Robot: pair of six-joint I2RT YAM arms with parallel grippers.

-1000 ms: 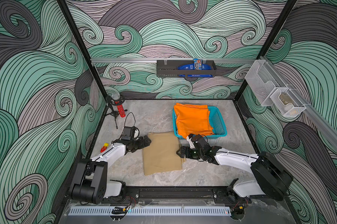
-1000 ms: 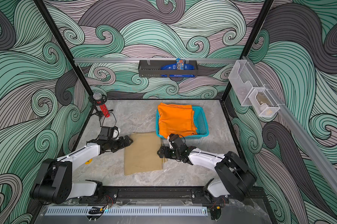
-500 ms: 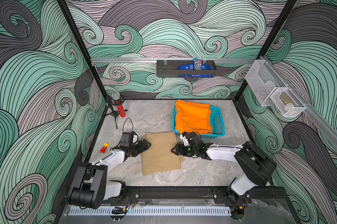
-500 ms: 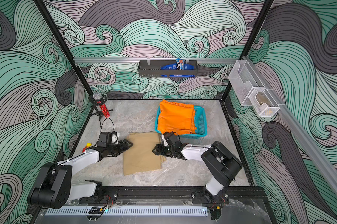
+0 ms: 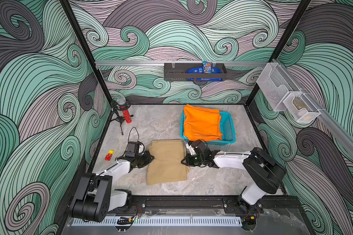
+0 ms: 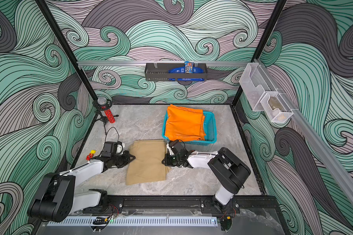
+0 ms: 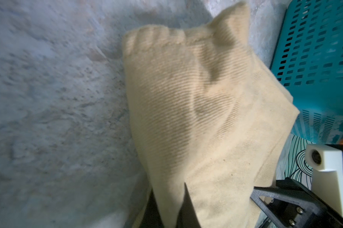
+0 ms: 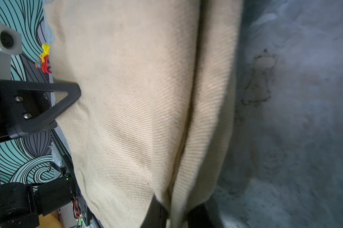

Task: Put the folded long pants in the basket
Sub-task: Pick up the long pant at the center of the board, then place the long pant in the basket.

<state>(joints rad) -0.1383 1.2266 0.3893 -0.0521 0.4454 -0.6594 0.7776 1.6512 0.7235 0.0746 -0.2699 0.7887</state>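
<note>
Tan folded long pants (image 5: 167,160) (image 6: 147,162) lie flat on the table just in front of the teal basket (image 5: 229,130) (image 6: 211,128). Orange folded long pants (image 5: 202,124) (image 6: 183,124) fill most of the basket and lap over its far rim. My left gripper (image 5: 151,157) (image 7: 169,199) is shut on the tan pants' (image 7: 196,98) left edge. Opposite it, my right gripper (image 5: 182,161) (image 8: 176,209) is shut on a pinched fold of the right edge (image 8: 137,98). Both arms lie low over the table.
A small red and yellow toy (image 5: 109,155) (image 8: 45,61) sits left of the left arm. A tripod with a red speckled cylinder (image 5: 126,116) stands at the back left. A black rack (image 5: 194,72) hangs on the back wall, and white wire-mesh bins (image 5: 287,97) on the right wall.
The right gripper has slid inward and the left slightly outward onto the tan pants' side edges, and both have gone from open to shut on the cloth. The right arm's elbow has swung in closer.
</note>
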